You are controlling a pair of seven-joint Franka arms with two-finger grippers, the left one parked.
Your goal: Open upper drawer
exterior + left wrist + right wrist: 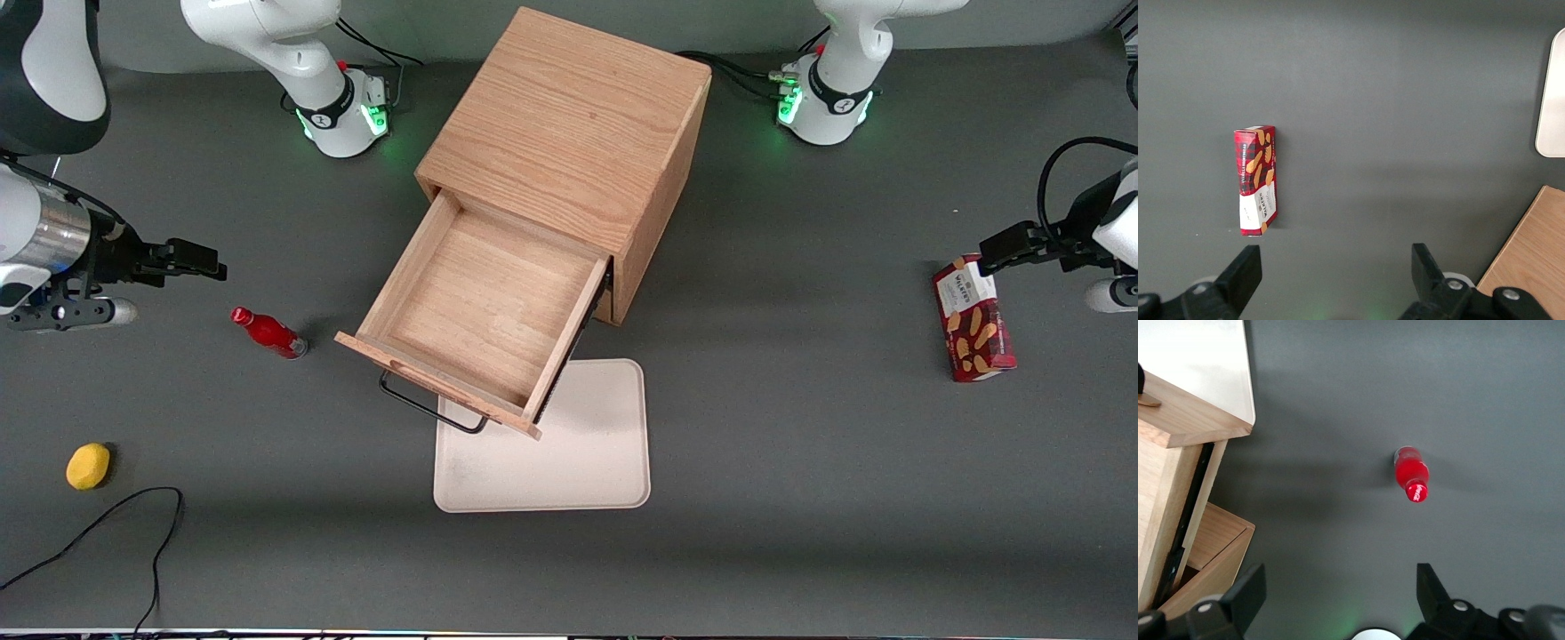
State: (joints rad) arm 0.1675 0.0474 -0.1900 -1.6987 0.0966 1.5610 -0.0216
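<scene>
We see the upper drawer [476,329] drawn well out of the cabinet [569,124], its handle [431,409] overhanging the white tray [569,462]. Our gripper [191,258] hangs at the drawer's nine o'clock above the red bottle [269,332], fingers spread and empty, apparently because the pull is done.

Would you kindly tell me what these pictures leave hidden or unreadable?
- Lower drawer: front view, hidden beneath the pulled-out light oak upper drawer.
- Pale rectangular tray: front view, partly covered by that drawer's front.
- Red box of biscuits: print too small.
- Right gripper, open, above the table near the small red bottle: arm cut off.
</scene>
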